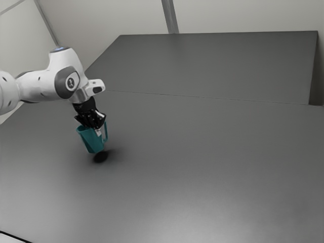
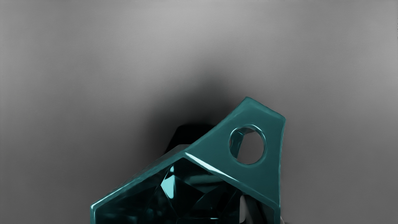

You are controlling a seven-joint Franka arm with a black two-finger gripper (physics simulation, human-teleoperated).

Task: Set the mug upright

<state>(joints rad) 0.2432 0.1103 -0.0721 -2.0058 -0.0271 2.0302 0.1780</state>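
The mug [image 1: 90,140] looks like smooth, hard plastic or glazed ceramic, which of the two I cannot tell. Its inside is glossy and faceted, with sharp pale glints; the flat face around the handle's hole is softer in sheen, and its edges shine. The surface [image 1: 202,167] is smooth and satin to matt, with a broad, blurred sheen and no visible grain. The arm's casing [image 1: 43,84] looks like smooth plastic with a low gloss, and the gripper [image 1: 97,130] carries small glossy highlights on its dark parts.
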